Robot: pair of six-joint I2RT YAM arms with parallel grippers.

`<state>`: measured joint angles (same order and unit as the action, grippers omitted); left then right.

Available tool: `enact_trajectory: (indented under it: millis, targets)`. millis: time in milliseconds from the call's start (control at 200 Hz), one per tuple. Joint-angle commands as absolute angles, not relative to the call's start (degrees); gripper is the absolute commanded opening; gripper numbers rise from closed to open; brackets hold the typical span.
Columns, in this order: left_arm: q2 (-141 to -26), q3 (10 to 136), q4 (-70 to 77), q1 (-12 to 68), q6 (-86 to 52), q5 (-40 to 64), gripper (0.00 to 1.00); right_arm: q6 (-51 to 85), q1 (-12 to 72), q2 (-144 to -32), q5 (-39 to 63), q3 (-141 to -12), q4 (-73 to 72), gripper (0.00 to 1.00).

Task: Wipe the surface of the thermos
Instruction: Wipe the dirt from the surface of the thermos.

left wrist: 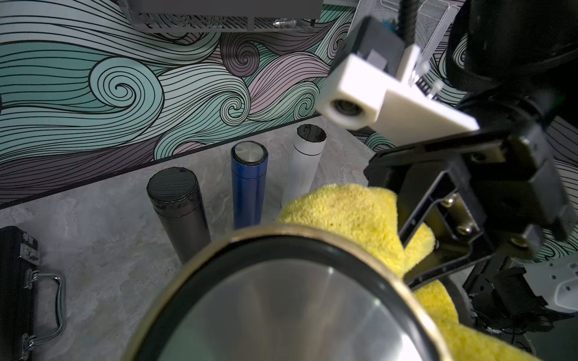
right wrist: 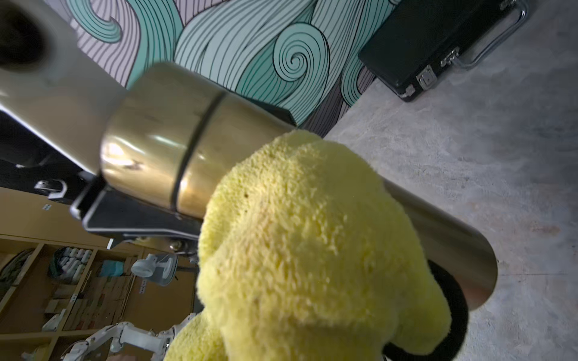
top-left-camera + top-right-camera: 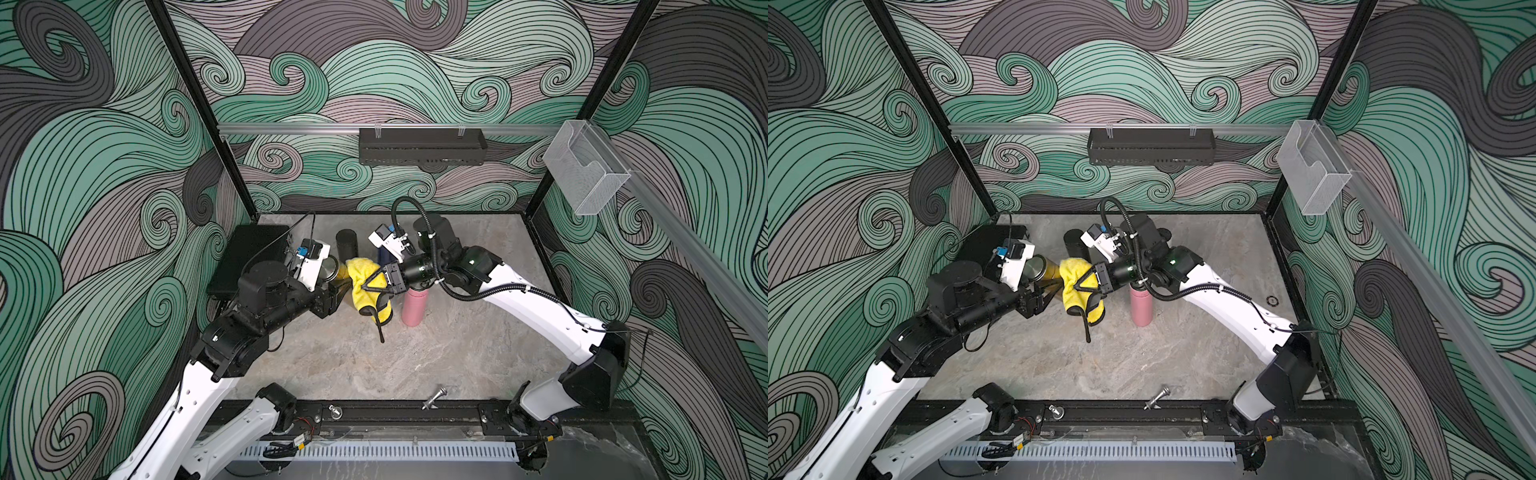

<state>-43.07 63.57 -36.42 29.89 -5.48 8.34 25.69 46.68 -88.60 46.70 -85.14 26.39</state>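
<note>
Holding the gold thermos point(image 2: 175, 150) up at a tilt, left gripper point(image 3: 333, 289) jaws are clamped on it, right gripper point(image 3: 372, 286) jaws pinch the yellow cloth point(image 3: 363, 270) draped over its body

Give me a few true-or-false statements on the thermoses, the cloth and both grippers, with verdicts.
1. The left gripper holds the gold thermos off the table. True.
2. The yellow cloth lies flat on the table. False: the right gripper holds it against the gold thermos.
3. The pink thermos lies on its side. False: it stands upright.
4. The black thermos, blue thermos and white thermos stand upright on the table. True.
</note>
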Motion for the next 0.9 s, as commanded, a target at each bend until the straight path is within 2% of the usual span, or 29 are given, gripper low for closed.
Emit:
enact_trajectory:
  millis: [0, 265, 450, 665, 781, 896]
  targets:
    - [-40.97, 64.86, -31.67, 29.99, -3.65, 9.64, 0.0, 23.53, 47.36, -89.13, 45.08, -81.99, 31.75, 0.0]
    - [-40.8, 63.57, -32.7, 30.06, -2.66, 12.65, 0.0, 18.57, 47.37, -91.56, 38.23, -89.3, 38.53, 0.0]
    - [-41.05, 62.51, -33.57, 30.1, 0.44, 25.39, 0.0, 15.12, 43.87, -92.41, 42.79, -96.35, 42.97, 0.0]
    - [-40.09, 60.98, -34.34, 30.11, 1.93, 31.75, 0.0, 14.86, 41.31, -97.56, 54.93, -104.23, 44.25, 0.0]
    - [-40.01, 60.28, -33.12, 30.06, 1.49, 31.59, 0.0, 13.34, 42.39, -100.98, 54.73, -107.42, 46.81, 0.0]
    - [-40.49, 60.73, -33.68, 30.09, 0.57, 28.97, 0.0, 12.85, 43.85, -101.74, 49.13, -108.01, 48.1, 0.0]
